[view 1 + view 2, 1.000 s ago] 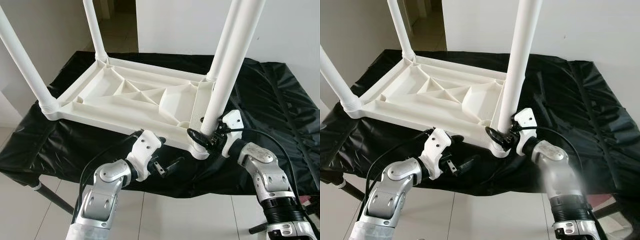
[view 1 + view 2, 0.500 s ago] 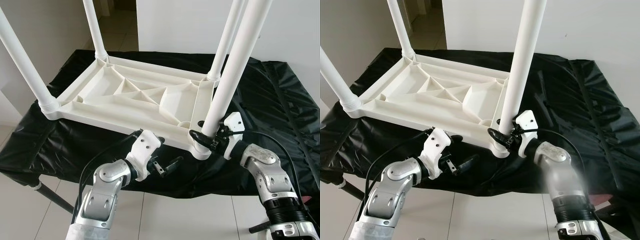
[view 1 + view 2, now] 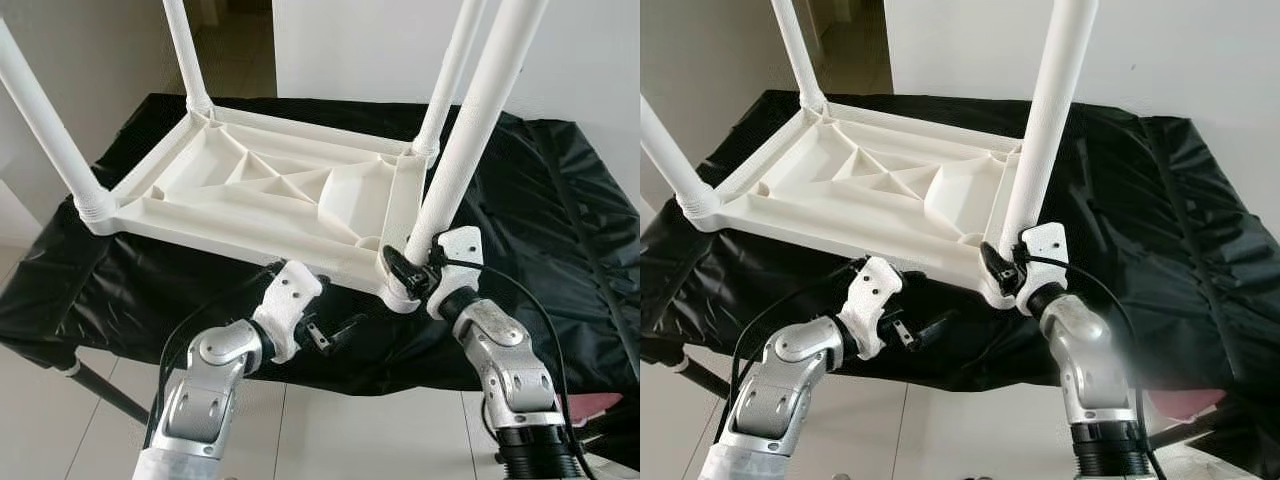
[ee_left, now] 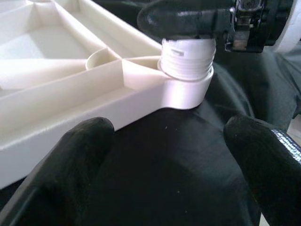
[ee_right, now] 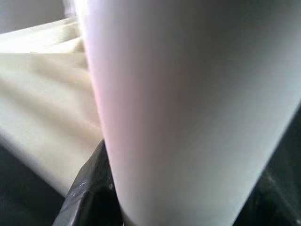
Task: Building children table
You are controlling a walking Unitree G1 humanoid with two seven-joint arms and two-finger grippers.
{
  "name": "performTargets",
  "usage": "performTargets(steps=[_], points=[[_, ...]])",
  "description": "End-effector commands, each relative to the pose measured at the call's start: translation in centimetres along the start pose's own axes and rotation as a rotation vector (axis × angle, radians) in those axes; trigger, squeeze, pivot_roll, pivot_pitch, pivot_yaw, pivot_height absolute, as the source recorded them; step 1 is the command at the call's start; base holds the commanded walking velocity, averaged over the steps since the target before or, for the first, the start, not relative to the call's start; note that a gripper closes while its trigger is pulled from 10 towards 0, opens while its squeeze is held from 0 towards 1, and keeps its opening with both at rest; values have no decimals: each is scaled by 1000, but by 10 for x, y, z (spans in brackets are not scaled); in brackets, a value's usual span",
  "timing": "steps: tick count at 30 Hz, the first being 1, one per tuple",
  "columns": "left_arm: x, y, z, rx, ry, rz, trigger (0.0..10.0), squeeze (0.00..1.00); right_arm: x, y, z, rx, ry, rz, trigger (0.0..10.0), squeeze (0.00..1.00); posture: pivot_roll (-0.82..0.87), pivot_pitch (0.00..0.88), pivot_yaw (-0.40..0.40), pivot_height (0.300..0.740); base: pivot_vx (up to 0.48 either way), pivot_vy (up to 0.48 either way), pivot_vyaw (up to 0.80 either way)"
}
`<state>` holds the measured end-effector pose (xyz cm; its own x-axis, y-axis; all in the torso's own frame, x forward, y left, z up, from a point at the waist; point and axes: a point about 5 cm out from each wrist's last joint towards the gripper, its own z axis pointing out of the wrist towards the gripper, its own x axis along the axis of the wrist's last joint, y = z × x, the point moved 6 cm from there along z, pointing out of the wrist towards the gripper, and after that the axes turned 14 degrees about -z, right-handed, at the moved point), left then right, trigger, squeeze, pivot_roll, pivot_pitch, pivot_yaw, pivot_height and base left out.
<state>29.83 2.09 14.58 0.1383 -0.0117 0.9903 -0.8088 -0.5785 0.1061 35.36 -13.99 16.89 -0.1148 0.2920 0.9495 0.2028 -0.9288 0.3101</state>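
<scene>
The right gripper (image 3: pixel 408 272) is clamped on the tall white plastic leg (image 3: pixel 465 140), upright in the near corner socket (image 4: pixel 186 87) of the upturned white plastic tabletop (image 3: pixel 260 195) on the black-draped table (image 3: pixel 560 210); the left gripper (image 3: pixel 338 332) hangs spread just beside

The upturned tabletop (image 3: pixel 270 195) and its 4 legs (image 3: pixel 470 130) look like smooth white plastic with a soft sheen. Beneath lies a glossy, wrinkled black sheet (image 3: pixel 560 230). The arms (image 3: pixel 205 390) are brushed silver metal. The left gripper (image 3: pixel 335 331) has matt black fingers (image 4: pixel 61 165). The floor (image 3: pixel 60 420) is pale, smooth tile.
</scene>
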Motion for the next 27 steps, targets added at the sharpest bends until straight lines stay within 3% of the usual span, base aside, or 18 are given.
performTargets(steps=[1, 5, 11, 12, 13, 18, 25, 26, 27], points=[[-2, -17, -2, 172, 23, -7, 10000, 0, -26, 8, -7, -106, -126, 31, 10000, 0, -42, 129, 11, 740, 0, 0, 0], [-3, -15, -2, 170, 22, -10, 10000, 0, -33, 8, -15, -321, -206, 68, 10000, 0, -35, 126, 4, 740, 0, 0, 0], [-4, -15, -3, 176, 22, -15, 10000, 0, -28, -1, -18, -355, -202, 112, 10000, 0, -39, 120, 10, 740, 0, 0, 0], [-5, -14, -4, 173, 20, -15, 10000, 0, -24, 0, -18, -340, -180, 102, 10000, 573, -43, 118, 9, 740, 0, 0, 0], [-5, -14, -3, 170, 18, -12, 10000, 0, -20, 0, -18, -320, -154, 100, 10000, 1000, -43, 120, 10, 740, 0, 0, 0], [-3, -15, -2, 167, 20, -7, 10000, 0, -13, 4, -19, -292, -112, 91, 10000, 1000, -44, 121, 10, 740, 0, 0, 0], [-2, -16, -5, 168, 23, -4, 10000, 0, -10, 1, -20, -66, -27, 71, 10000, 1000, -42, 116, 21, 740, 0, 0, 0], [-2, -16, -5, 166, 22, -2, 10000, 0, -11, 0, -20, -9, -15, 53, 10000, 169, -41, 114, 25, 740, 0, 0, 0], [-2, -16, -5, 166, 22, -2, 10000, 0, -11, 0, -20, -9, -15, 53, 10000, 169, -41, 114, 25, 740, 0, 0, 0]])
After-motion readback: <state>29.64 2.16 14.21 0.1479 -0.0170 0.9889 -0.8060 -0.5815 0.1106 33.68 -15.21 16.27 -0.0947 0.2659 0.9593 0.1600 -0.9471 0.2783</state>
